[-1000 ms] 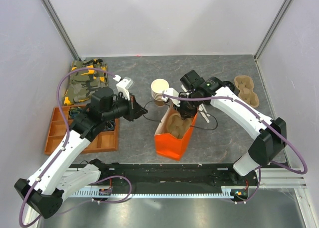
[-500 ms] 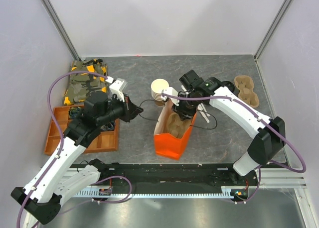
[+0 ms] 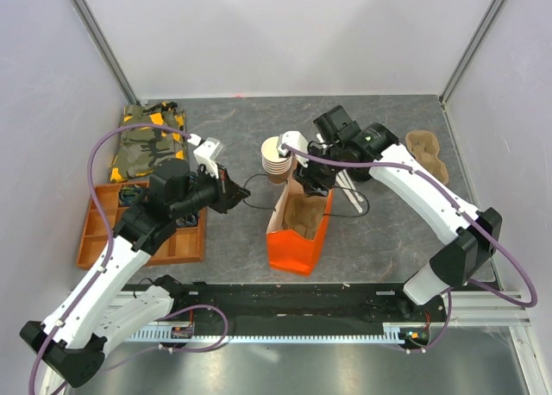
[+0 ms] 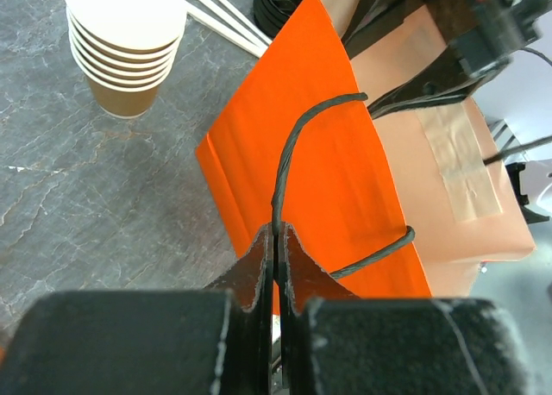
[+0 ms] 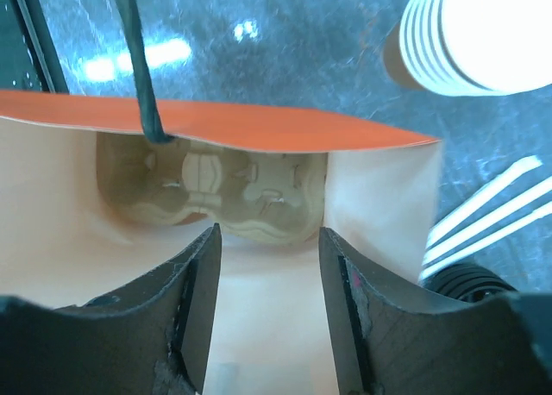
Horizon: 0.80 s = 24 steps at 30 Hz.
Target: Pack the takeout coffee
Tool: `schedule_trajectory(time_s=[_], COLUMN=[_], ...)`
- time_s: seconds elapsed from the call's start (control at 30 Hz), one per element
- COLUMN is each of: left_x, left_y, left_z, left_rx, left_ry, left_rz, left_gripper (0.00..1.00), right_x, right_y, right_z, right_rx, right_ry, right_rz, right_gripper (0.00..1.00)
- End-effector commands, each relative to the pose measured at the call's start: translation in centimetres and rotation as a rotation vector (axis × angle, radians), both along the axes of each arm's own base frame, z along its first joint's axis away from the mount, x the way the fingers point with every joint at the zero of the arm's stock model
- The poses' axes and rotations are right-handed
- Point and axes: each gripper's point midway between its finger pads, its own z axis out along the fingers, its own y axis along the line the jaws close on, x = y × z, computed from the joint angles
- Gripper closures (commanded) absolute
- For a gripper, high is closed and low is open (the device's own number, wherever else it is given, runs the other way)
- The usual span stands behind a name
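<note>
The right gripper (image 5: 269, 240) has spread its fingers and lifted to the mouth of the orange bag (image 3: 291, 247), holding nothing, above the pulp carrier (image 5: 246, 197) inside. The left gripper (image 4: 276, 240) pinches the bag's cord handle (image 4: 289, 149) tight. A cup stack (image 3: 276, 158) stands just beyond the bag. The lidded coffee cup cannot be made out in any view.

An orange bag (image 3: 291, 247) is seen at the centre, with a tan carrier (image 3: 302, 214) set inside. Its black handle (image 3: 250, 202) is held by the left gripper (image 3: 231, 191). The right gripper (image 3: 310, 179) is held over the bag's upper end, beside stacked cups (image 3: 276, 158).
</note>
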Motion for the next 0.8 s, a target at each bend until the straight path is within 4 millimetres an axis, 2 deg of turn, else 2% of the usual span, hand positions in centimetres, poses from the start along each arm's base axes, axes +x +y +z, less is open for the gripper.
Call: schedule_trajectory(time_s=[0.0, 0.13, 0.17, 0.33, 0.43, 0.47, 0.53, 0.6, 0.7, 0.77], left_x=[0.2, 0.2, 0.3, 0.4, 0.0, 0.1, 0.2, 0.2, 0.4, 0.7], left_y=[-0.7, -1.0, -1.0, -1.4, -1.7, -1.7, -1.7, -1.8, -1.8, -1.8], left_z=[1.1, 1.2, 1.2, 2.0, 2.1, 2.0, 2.0, 2.2, 2.3, 1.9], left_rx=[0.004, 0.017, 0.019, 0.033, 0.045, 0.053, 0.063, 0.068, 0.087, 0.109], left_ry=[-0.08, -0.108, -0.114, -0.177, -0.203, -0.209, -0.215, -0.227, -0.252, -0.257], left_rz=[-0.058, -0.09, -0.091, -0.143, -0.191, -0.193, -0.198, -0.21, -0.223, -0.228], left_gripper=[0.98, 0.98, 0.98, 0.98, 0.98, 0.98, 0.98, 0.98, 0.98, 0.98], right_x=[0.6, 1.2, 1.5, 3.8, 5.1, 5.3, 5.7, 5.8, 5.8, 5.1], right_y=[1.1, 1.6, 1.7, 1.4, 0.9, 0.7, 0.5, -0.1, -1.0, -1.8], right_z=[4.9, 7.8, 8.7, 11.5, 12.9, 13.6, 13.6, 12.6, 9.7, 8.2], right_rx=[0.126, 0.214, 0.231, 0.246, 0.241, 0.246, 0.224, 0.175, 0.077, 0.04], right_ry=[-0.117, -0.187, -0.207, -0.285, -0.333, -0.35, -0.367, -0.356, -0.301, -0.242], right_rz=[-0.01, -0.05, -0.062, -0.163, -0.206, -0.208, -0.199, -0.204, -0.156, -0.112], right_gripper=[0.44, 0.44, 0.42, 0.36, 0.17, 0.14, 0.08, 0.07, 0.06, 0.06])
